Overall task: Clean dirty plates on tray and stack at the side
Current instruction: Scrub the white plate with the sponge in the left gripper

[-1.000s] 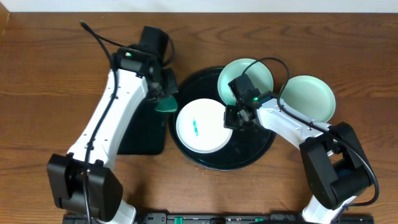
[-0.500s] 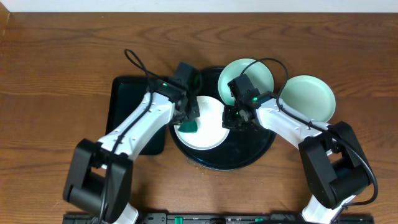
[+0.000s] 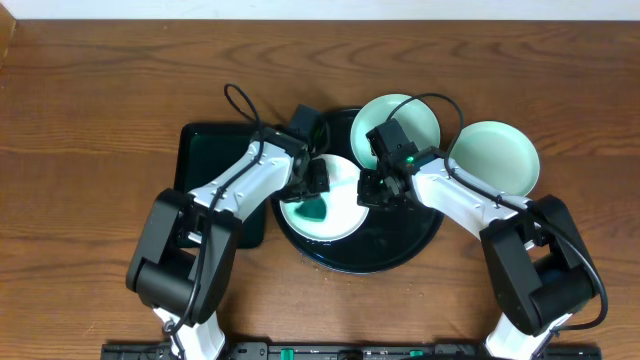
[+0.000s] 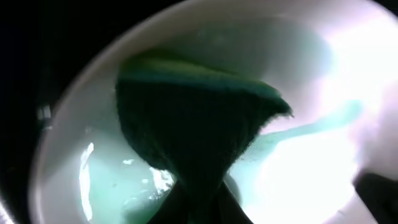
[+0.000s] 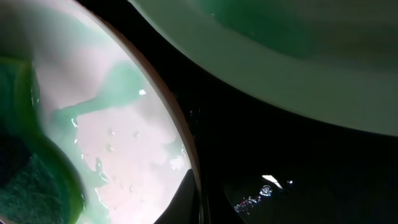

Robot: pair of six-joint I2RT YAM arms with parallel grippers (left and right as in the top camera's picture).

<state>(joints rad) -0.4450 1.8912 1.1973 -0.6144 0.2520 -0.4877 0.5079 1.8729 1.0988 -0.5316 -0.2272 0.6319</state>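
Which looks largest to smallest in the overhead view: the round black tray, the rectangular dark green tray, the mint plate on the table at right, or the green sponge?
1. Round glossy black tray
2. Rectangular dark green tray, partly hidden under the left arm
3. Pale-mint round plate on the table at right
4. Green sponge

Even overhead light; blurred, glary close-ups

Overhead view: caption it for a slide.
Left claw presses a green sponge onto a plate on the black tray; right claw grips its rim.
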